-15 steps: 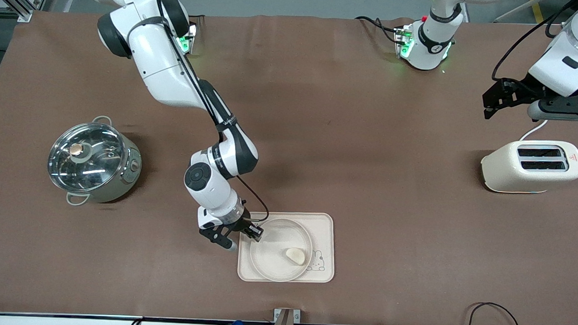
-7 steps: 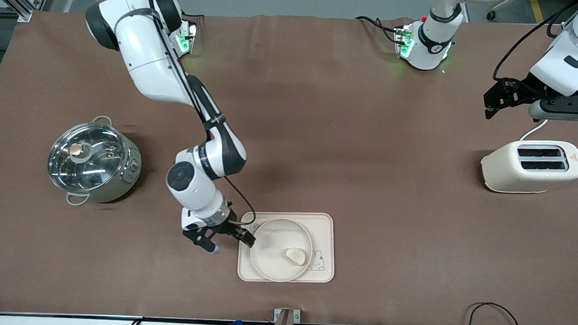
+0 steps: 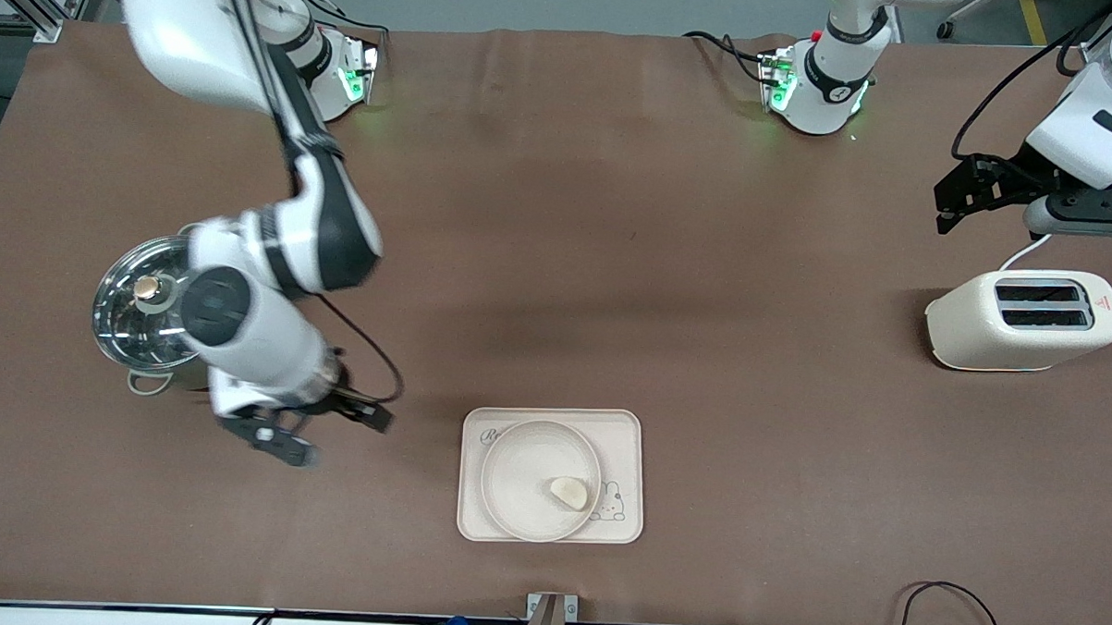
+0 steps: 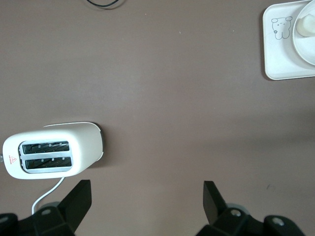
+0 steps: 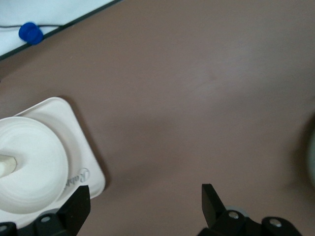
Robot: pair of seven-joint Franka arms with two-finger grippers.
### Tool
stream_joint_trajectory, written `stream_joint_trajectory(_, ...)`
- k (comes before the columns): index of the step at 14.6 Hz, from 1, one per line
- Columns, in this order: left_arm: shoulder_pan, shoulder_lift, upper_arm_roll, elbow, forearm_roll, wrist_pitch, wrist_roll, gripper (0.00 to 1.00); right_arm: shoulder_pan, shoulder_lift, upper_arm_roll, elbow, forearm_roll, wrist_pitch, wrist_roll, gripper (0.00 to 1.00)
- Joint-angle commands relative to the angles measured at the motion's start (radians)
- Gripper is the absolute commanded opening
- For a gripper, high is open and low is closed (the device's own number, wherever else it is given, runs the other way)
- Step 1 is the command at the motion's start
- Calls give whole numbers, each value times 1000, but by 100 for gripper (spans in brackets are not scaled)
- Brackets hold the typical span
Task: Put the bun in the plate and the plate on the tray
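The bun (image 3: 567, 491) lies in the round plate (image 3: 523, 459), and the plate sits on the rabbit-printed tray (image 3: 626, 435) near the front camera. My right gripper (image 3: 327, 430) is open and empty over bare table between the pot and the tray. The right wrist view shows the tray (image 5: 86, 169), the plate (image 5: 29, 172) and an edge of the bun (image 5: 5, 164), with the right gripper (image 5: 145, 204) clear of them. My left gripper (image 3: 953, 199) is open and empty, waiting above the table by the toaster. The left wrist view shows the left gripper (image 4: 145, 201), the tray (image 4: 278, 49) and the bun (image 4: 305, 24).
A lidded steel pot (image 3: 149, 312) stands toward the right arm's end, partly covered by the right arm. A cream toaster (image 3: 1023, 320) stands toward the left arm's end and also shows in the left wrist view (image 4: 51, 150). Cables lie along the table's front edge.
My right gripper has drawn away from the plate's rim toward the pot and risen, open and empty. The plate, bun and tray have stayed put. The left arm has barely moved.
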Motion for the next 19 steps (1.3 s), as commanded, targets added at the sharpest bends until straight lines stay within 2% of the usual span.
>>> stream_joint_trajectory(1,3,13,3,27,-15,-5,21,100,-122,-178,20,-85,-18,-115,-189,100)
stream_joint_trajectory(6,4,13,3,27,-18,-15,22,100,-307,-399,21,-97,-20,-363,-493,100)
stream_joint_trajectory(7,11,13,3,25,-19,-29,24,100,-336,-457,27,-146,-24,-395,-513,100)
stream_joint_trajectory(8,12,13,3,27,-30,-40,24,100,-358,-555,38,-240,-64,-394,-544,100)
stream_joint_trajectory(9,12,11,3,27,-33,-41,24,100,-373,-623,73,-317,-117,-382,-552,100)
stream_joint_trajectory(10,12,13,3,27,-33,-41,22,100,-431,-678,128,-365,-134,-374,-564,100)
stream_joint_trajectory(11,14,13,3,27,-33,-41,24,100,-508,-706,198,-388,-135,-375,-597,100)
stream_joint_trajectory(12,14,13,3,27,-33,-41,24,100,-556,-711,239,-395,-135,-374,-636,100)
stream_joint_trajectory(19,14,13,3,27,-33,-40,25,100,-555,-711,227,-381,-124,-432,-668,100)
